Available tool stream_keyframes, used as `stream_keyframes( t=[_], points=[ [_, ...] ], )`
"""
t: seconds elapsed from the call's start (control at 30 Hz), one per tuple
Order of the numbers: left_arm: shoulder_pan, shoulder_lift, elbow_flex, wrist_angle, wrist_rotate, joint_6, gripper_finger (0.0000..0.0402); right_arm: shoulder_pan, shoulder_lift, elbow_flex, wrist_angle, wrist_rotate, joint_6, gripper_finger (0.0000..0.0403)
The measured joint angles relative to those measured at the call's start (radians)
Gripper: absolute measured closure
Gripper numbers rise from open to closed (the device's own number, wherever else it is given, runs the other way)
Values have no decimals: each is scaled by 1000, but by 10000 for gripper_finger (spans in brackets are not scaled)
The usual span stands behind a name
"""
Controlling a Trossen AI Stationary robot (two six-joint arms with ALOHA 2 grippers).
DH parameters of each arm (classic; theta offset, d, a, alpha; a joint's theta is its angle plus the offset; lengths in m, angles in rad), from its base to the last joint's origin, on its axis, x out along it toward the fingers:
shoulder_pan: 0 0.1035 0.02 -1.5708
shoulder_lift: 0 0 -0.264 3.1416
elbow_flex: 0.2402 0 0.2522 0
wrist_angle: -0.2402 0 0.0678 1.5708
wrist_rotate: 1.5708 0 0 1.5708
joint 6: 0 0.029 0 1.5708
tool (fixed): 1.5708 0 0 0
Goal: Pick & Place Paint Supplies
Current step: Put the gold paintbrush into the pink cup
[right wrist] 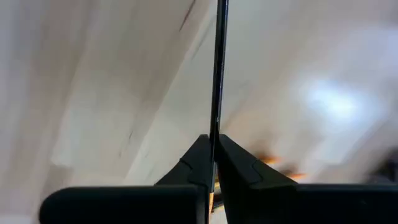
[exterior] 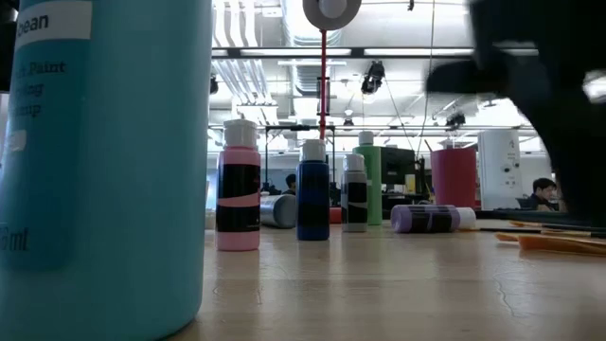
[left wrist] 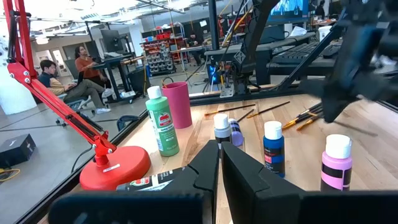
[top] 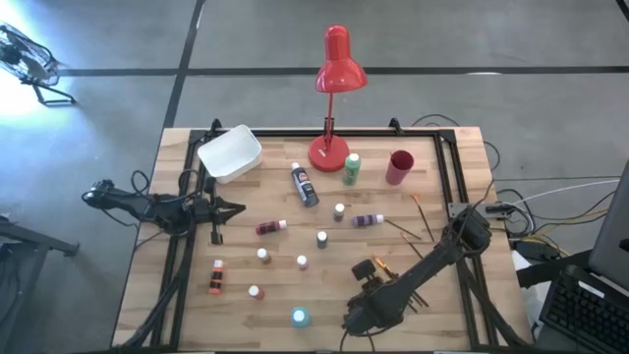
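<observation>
Small paint bottles stand and lie across the wooden table: a teal one (top: 299, 317) at the near edge, which fills the low view (exterior: 95, 170), then pink (exterior: 239, 189), blue (exterior: 313, 194), green (top: 352, 167) and a purple one lying down (top: 367, 220). Thin brushes (top: 421, 218) lie at the right. My right gripper (right wrist: 214, 146) is near the table's near middle (top: 369, 273), shut on a thin dark brush. My left gripper (left wrist: 219, 163) hovers over the table's left part (top: 231, 208), shut and empty, pointing toward the bottles. My right gripper pinches a thin dark brush shaft (right wrist: 216, 124) between its two fingers. The shaft runs along the fingers and sticks straight out past their tips over the wooden tabletop. Whether its far end touches the table does not show.
A red desk lamp (top: 334, 98) stands at the far middle, with a red cup (top: 400, 167) to its right and a white tub (top: 230, 152) at the far left. A large dark bottle (top: 305, 185) lies near the lamp base. People sit in the room beyond.
</observation>
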Motion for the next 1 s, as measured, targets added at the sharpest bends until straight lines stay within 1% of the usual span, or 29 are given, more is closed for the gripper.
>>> stream_keyframes(
  t=[0.03, 0.1, 0.23, 0.27, 0.3, 0.37, 0.5, 0.6, 0.77, 1.0],
  points=[
    [0, 0, 0, 0, 0, 0, 377, 0, -6, 36, -14, 38, 13, 392],
    [0, 0, 0, 0, 0, 0, 377, 1, -18, 113, -68, 150, 56, 392],
    [0, 0, 0, 0, 0, 0, 377, -11, -51, 261, -295, 414, 187, 393],
    [0, 0, 0, 0, 0, 0, 377, -18, -58, 292, -355, 455, 220, 393],
    [0, 0, 0, 0, 0, 0, 377, -28, -68, 311, -368, 479, 231, 393],
    [0, 0, 0, 0, 0, 0, 377, -46, -108, 316, -355, 491, 167, 393],
    [0, 1, 0, 1, 0, 0, 377, -113, -161, 306, -354, 560, 83, 392],
    [0, 4, -1, 5, 1, 0, 377, -184, -204, 300, -360, 625, 21, 393],
    [0, 11, -1, 7, 0, 0, 377, -309, -278, 290, -361, 672, -88, 392],
    [0, 12, -1, 7, 0, 0, 377, -543, -350, 270, -360, 675, -248, 393]
  ],
)
